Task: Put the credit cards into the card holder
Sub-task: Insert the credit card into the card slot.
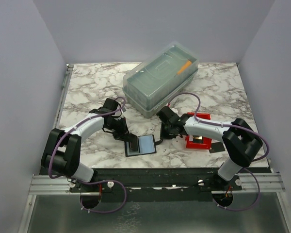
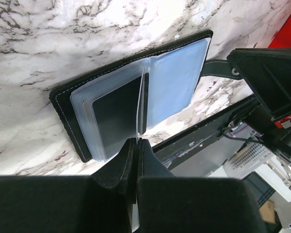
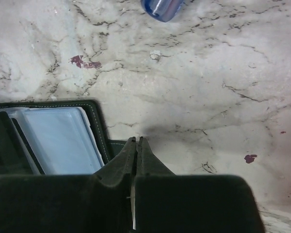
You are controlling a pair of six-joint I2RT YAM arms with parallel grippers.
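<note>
as seen from above, the card holder (image 1: 144, 144) lies open on the marble surface (image 1: 87, 92), the left tool (image 1: 132, 141) down at its pages, the right tool (image 1: 161, 138) just off its other edge. from the left wrist, that tool is pinched closed on the holder's upright clear sleeve (image 2: 141, 97), a dark card (image 2: 114, 114) pocketed beside it. from the right wrist, the tool is closed on the strap, just beside the holder's edge.
</note>
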